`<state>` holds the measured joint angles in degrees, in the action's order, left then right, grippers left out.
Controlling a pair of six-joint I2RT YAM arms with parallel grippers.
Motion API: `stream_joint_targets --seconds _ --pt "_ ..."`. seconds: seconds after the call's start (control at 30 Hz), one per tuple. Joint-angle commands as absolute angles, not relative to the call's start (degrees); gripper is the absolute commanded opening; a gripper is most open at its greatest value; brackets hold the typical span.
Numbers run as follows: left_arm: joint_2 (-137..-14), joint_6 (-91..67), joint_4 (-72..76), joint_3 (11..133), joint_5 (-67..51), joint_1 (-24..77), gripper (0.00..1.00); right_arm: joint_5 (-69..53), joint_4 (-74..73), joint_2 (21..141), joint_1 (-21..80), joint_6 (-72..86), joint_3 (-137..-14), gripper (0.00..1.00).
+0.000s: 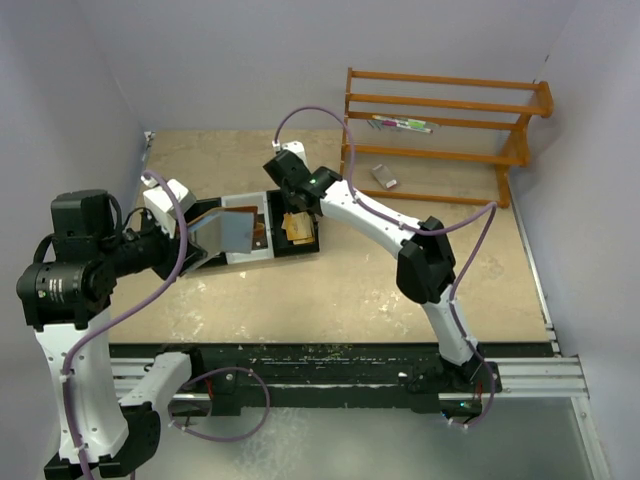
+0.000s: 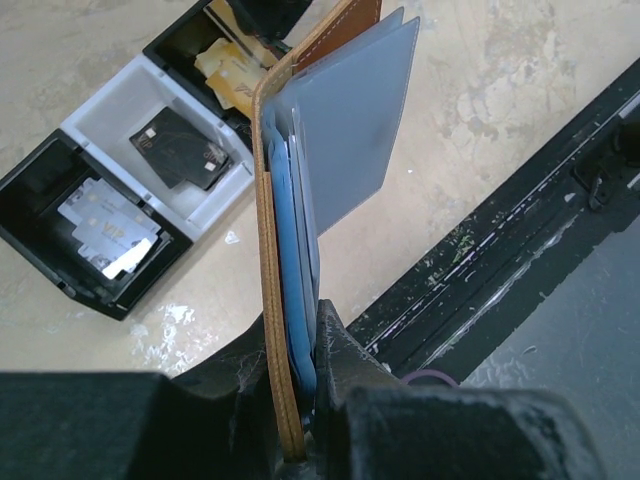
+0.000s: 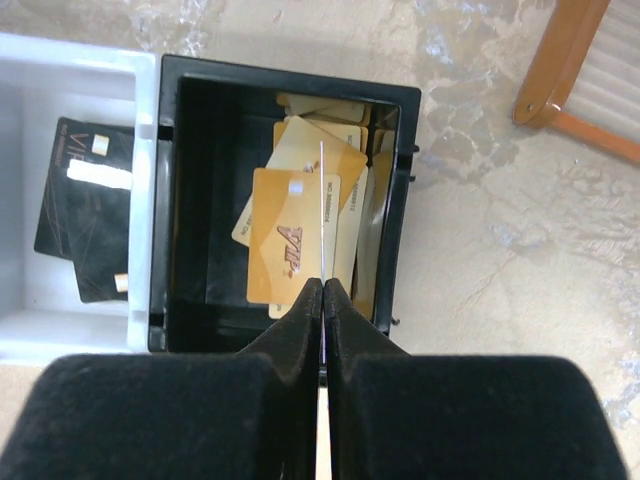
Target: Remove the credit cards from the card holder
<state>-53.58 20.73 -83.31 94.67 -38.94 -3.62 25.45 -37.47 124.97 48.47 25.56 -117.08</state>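
Observation:
My left gripper [image 2: 298,335] is shut on the lower edge of the brown leather card holder [image 2: 300,190] and holds it up, open, above the table. Blue and blue-grey layers [image 2: 292,280] stand inside it; I cannot tell cards from lining. In the top view the card holder [image 1: 235,228] is over the left part of the tray. My right gripper [image 3: 324,287] is shut on a thin pale credit card [image 3: 322,215], seen edge-on, over the tray's black right compartment [image 3: 290,75]. That right gripper [image 1: 296,208] also shows in the top view.
The three-compartment tray [image 1: 262,254] holds gold cards [image 3: 290,240] on the right, black cards [image 3: 85,225] in the white middle and silver cards [image 2: 105,235] on the left. A wooden rack [image 1: 440,130] with pens stands at the back right.

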Motion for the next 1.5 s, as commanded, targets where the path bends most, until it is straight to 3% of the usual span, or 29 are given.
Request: stream_joint_targets --seconds 0.0,0.23,0.57,0.63,0.87,1.1,1.47 --pt "-53.3 21.7 -83.3 97.2 -44.3 -3.5 0.14 29.5 -38.1 128.0 49.1 27.0 -121.2 0.0" --pt "-53.8 23.4 -86.9 101.6 -51.3 -3.6 0.14 30.2 -37.4 132.3 49.2 28.3 -123.0 0.0" --pt "-53.7 24.5 -87.8 103.4 -51.9 -3.5 0.14 31.3 -38.4 136.5 49.9 29.5 -128.0 0.0" --pt "-54.0 24.5 -87.8 103.4 -52.2 -3.5 0.14 30.2 -37.4 135.1 50.0 29.6 -127.2 0.07" --pt "-53.7 23.9 -86.3 102.5 -52.7 -3.5 0.14 23.3 -32.3 126.6 50.1 29.0 -124.1 0.44" --pt "-53.7 23.2 -85.8 102.2 -53.1 -3.5 0.14 16.4 -29.3 117.4 50.1 28.6 -120.4 0.58" --pt "-54.4 22.4 -84.7 99.8 -58.2 -3.5 0.13 -2.6 -14.6 90.6 49.5 24.1 -95.7 0.78"
